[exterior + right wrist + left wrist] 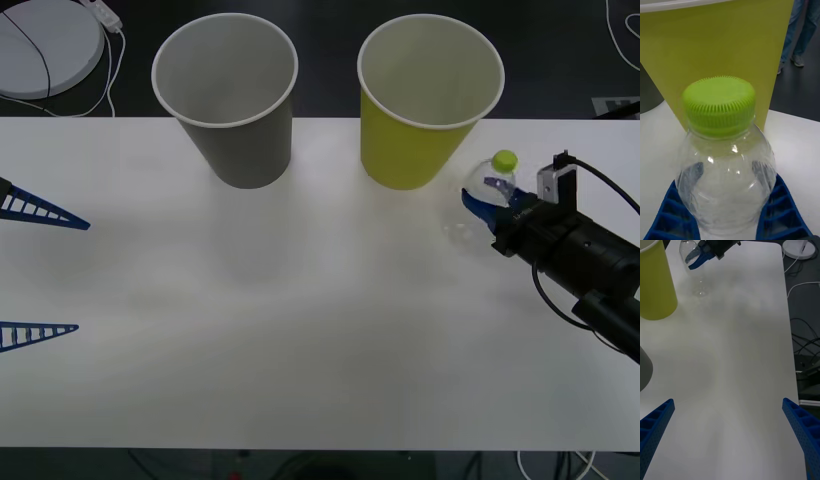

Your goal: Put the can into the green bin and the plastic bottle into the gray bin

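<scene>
The right gripper [490, 200] pinches the small clear plastic bottle with a lime-green cap [492, 187] just beside the yellow-green paper bin [425, 95]. Next, it likely needs carrying past that bin to the dark gray paper bin [228, 90]. The left gripper [45, 270] waits spread, well apart.

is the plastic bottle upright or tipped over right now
Upright: the plastic bottle stands on the table with its green cap on top, the right gripper's fingers either side.
</scene>
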`<state>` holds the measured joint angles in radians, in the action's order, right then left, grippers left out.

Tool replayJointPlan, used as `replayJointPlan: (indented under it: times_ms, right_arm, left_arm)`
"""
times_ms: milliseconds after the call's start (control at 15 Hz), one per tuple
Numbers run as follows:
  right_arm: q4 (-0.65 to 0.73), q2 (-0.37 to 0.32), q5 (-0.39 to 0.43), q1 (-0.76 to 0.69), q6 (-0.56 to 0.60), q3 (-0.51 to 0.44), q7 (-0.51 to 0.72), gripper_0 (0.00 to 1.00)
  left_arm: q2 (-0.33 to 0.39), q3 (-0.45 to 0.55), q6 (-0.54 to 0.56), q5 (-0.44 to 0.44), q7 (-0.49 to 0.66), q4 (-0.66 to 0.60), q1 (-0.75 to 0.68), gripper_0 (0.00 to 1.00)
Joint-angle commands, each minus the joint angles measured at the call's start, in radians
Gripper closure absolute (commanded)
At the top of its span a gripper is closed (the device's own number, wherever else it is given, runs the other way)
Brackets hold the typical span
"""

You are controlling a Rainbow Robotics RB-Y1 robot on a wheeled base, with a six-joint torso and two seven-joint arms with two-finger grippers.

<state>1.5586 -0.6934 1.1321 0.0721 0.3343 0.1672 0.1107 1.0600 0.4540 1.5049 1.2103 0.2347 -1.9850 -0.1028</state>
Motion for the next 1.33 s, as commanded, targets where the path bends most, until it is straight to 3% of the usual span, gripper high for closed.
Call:
replayJointPlan:
  times_ms: [67, 400, 1000, 1333]
  right_arm:
    - [0.0, -0.002, -0.002, 0.0, 0.0, 0.0, 0.0, 1.0]
    - [0.032, -0.021, -0.04, -0.018, 0.003, -0.005, -0.003, 1.0]
    - [0.179, -0.163, -0.186, -0.147, 0.057, -0.064, 0.003, 1.0]
    - [0.192, -0.227, -0.288, -0.206, 0.253, -0.163, 0.018, 1.0]
  left_arm:
    - [0.0, 0.0, 0.0, 0.0, 0.0, 0.0, 0.0, 0.0]
    - [0.0, 0.0, 0.0, 0.0, 0.0, 0.0, 0.0, 0.0]
    - [0.0, 0.0, 0.0, 0.0, 0.0, 0.0, 0.0, 0.0]
    - [0.0, 0.0, 0.0, 0.0, 0.0, 0.0, 0.0, 0.0]
